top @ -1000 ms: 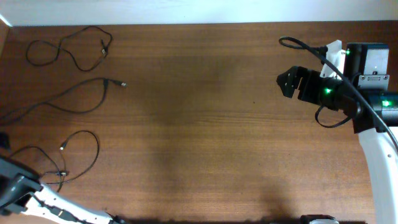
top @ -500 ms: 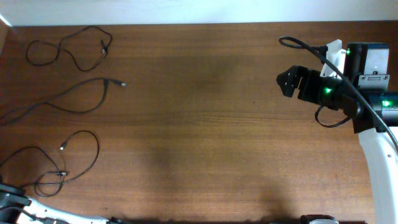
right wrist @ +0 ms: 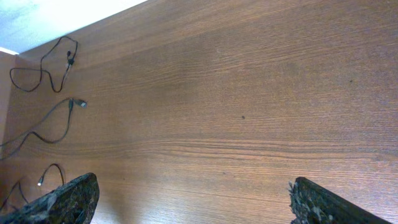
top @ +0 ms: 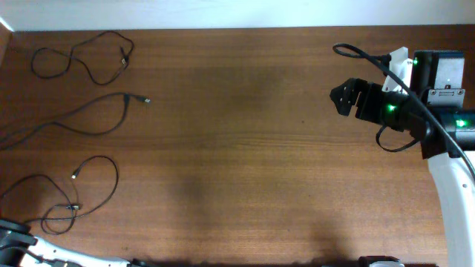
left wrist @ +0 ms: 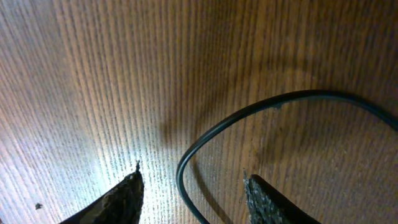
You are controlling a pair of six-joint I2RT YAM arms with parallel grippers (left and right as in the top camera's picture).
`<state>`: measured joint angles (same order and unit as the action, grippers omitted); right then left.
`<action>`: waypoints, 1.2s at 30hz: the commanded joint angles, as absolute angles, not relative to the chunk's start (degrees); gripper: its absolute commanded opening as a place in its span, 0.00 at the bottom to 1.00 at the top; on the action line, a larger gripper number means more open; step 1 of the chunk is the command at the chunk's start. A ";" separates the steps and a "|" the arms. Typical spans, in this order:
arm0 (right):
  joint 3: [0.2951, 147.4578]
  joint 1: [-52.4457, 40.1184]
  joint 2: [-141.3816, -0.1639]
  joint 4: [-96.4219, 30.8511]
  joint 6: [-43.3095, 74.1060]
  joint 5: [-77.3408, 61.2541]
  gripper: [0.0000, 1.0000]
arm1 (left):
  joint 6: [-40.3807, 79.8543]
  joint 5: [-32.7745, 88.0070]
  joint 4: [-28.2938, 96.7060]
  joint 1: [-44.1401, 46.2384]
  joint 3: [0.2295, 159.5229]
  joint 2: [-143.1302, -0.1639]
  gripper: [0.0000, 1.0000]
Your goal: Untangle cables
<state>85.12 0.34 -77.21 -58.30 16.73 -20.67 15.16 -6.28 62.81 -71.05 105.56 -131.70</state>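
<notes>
1. Straddling a curved black strand [left wrist: 311,93], the left gripper [left wrist: 193,194] has its two fingers [left wrist: 127,198] apart. One sits on each side of the strand, with bare wood showing in the gap. Neither finger visibly touches it.
2. From overhead, only a piece of the left arm [top: 15,248] shows, at the table's near left corner.
3. The cables lie as three separate strands along the left side of the wooden table [top: 245,148]. The looped cable [top: 116,178] is nearest that arm, and its left end runs off the edge of the view.
4. Beyond it, the middle cable [top: 128,95] stretches in a shallow wave, its plug pointing toward the table's centre.
5. The far cable [top: 128,44] curls by the back left corner, apart from the other two.
6. The right gripper [right wrist: 193,202] hangs above the right side with its fingers spread wide and nothing between them, well apart from every strand.
</notes>
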 commanded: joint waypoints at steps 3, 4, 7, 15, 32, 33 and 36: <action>84.75 0.38 -77.32 -58.06 17.02 -21.21 0.99 | 14.46 -5.37 63.26 -71.05 105.03 -134.02 0.54; 84.75 0.38 -77.32 -58.06 17.02 -21.21 0.99 | 14.44 -5.39 63.48 -71.05 105.03 -134.41 0.54; 84.75 0.38 -77.32 -58.06 17.02 -21.21 0.98 | 14.39 -5.41 63.66 -71.05 105.03 -134.89 0.47; 84.75 0.38 -77.32 -58.06 17.02 -21.21 0.98 | 13.96 -5.32 62.61 -71.05 105.03 -134.89 0.02; 84.75 0.38 -77.32 -57.82 17.04 -21.23 0.99 | 1.43 5.41 53.04 -65.82 105.03 -134.89 0.04; 84.75 0.38 -77.32 -57.82 17.04 -21.23 0.98 | 1.43 5.39 52.71 -65.25 105.03 -134.89 0.05; 84.75 0.38 -77.32 -57.84 17.04 -21.23 0.99 | 1.48 5.37 51.96 -63.59 105.03 -134.89 0.15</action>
<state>85.10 0.34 -77.21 -58.11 16.73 -20.69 3.05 4.14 52.58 -65.21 105.56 -133.56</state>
